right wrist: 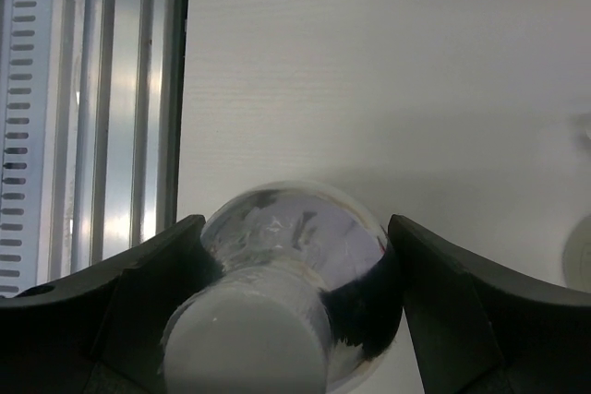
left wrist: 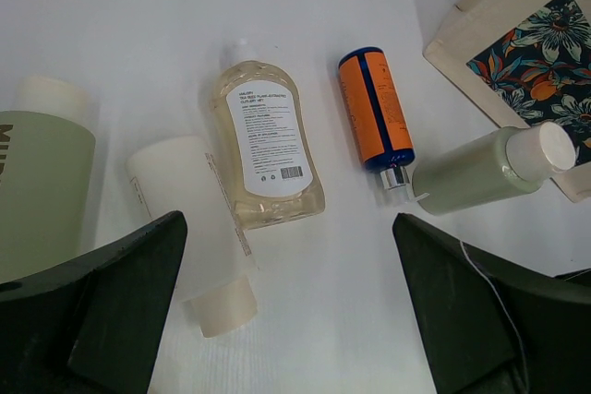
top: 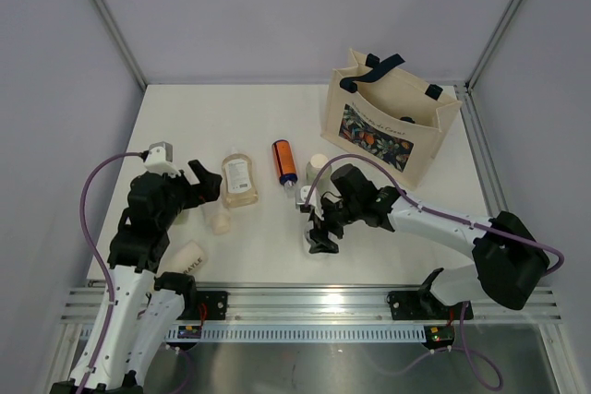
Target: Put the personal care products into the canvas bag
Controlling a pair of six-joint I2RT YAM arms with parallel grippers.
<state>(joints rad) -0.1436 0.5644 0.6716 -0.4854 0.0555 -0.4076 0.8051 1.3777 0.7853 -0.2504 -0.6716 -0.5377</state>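
White tabletop [top: 277, 117]; left end effector [left wrist: 286, 246] gapes empty, right end effector [right wrist: 294, 228] closes around white bottle [right wrist: 277, 260]; labels unreadable.

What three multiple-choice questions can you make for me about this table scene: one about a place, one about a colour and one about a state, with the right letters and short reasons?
1. Where does the canvas bag stand?
A. At the far right of the table.
B. Between the arms' bases.
C. At the near left edge.

2. What colour is the tube beside the clear yellowish bottle?
A. Black.
B. Orange.
C. Pink.

3. How is the left gripper?
A. Shut on the tube.
B. Shut on a cap.
C. Open, holding nothing.

Answers:
1 A, the top view shows it upright near the far right corner.
2 B, its body is orange with a blue stripe.
3 C, its fingers stand wide apart and grip nothing.
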